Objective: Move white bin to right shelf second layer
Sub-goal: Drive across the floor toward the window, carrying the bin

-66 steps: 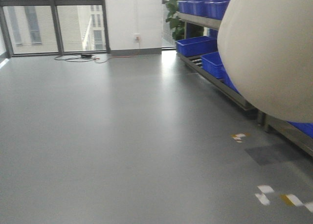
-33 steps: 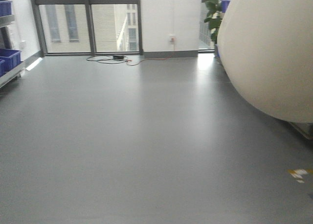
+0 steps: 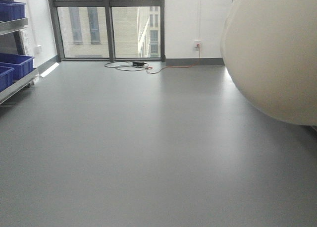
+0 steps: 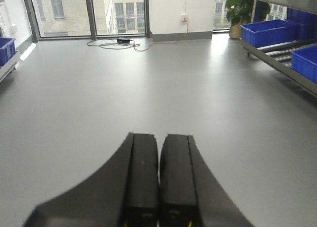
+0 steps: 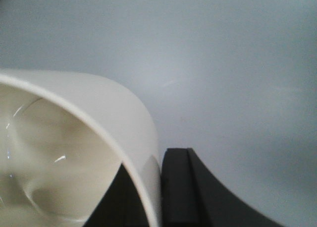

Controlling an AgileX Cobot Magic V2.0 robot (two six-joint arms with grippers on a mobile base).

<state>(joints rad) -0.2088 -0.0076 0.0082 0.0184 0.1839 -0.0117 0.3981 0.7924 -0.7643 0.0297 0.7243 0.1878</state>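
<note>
The white bin (image 3: 272, 53) fills the right of the front view, held up in the air with its rounded bottom facing the camera. In the right wrist view its rim and wall (image 5: 119, 118) run between the two black fingers of my right gripper (image 5: 156, 187), which is shut on the wall, one finger inside the tub and one outside. My left gripper (image 4: 159, 177) is shut and empty, held over bare grey floor. A steel rack with roller tracks (image 4: 280, 46) shows at the right of the left wrist view, far off.
Blue crates (image 4: 270, 31) sit on the right rack, next to a potted plant (image 4: 240, 9). Another rack with blue crates (image 3: 15, 63) stands at the left. Windows (image 3: 109, 24), a white wall and cables on the floor (image 3: 133, 66) lie ahead. Grey floor (image 3: 138, 147) spreads between.
The front view has swung to the left: the right rack with blue crates has left the picture and the left rack has come in. The bin stays at the same place in the picture.
</note>
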